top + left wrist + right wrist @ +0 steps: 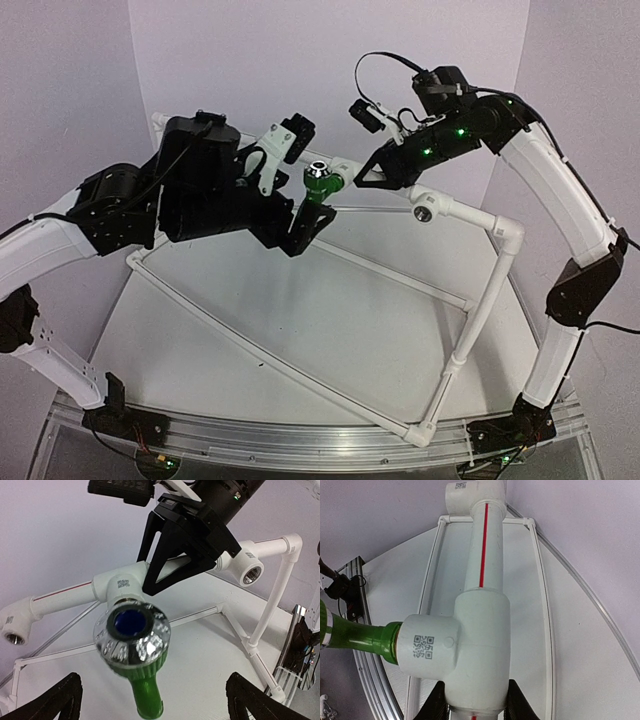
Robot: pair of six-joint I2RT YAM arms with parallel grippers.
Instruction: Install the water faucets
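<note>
The green water faucet (320, 186), with its silver ribbed round end (132, 640) turned up, sticks out of the side port of a white tee fitting (470, 640) on the raised pipe. My left gripper (305, 205) stands wide open around it. Its fingers (55, 700) are far to either side of the green stem (145, 695) and do not touch it. My right gripper (475, 707) is shut on the tee fitting, a black finger (432, 705) pressed against each side. In the left wrist view the right gripper (175, 565) straddles the pipe just behind the faucet.
A second tee with an open threaded port (427, 210) sits further right on the raised pipe, and a third sits on the left. Thin white frame pipes (300, 350) cross the table. An aluminium rail (300, 440) runs along the near edge.
</note>
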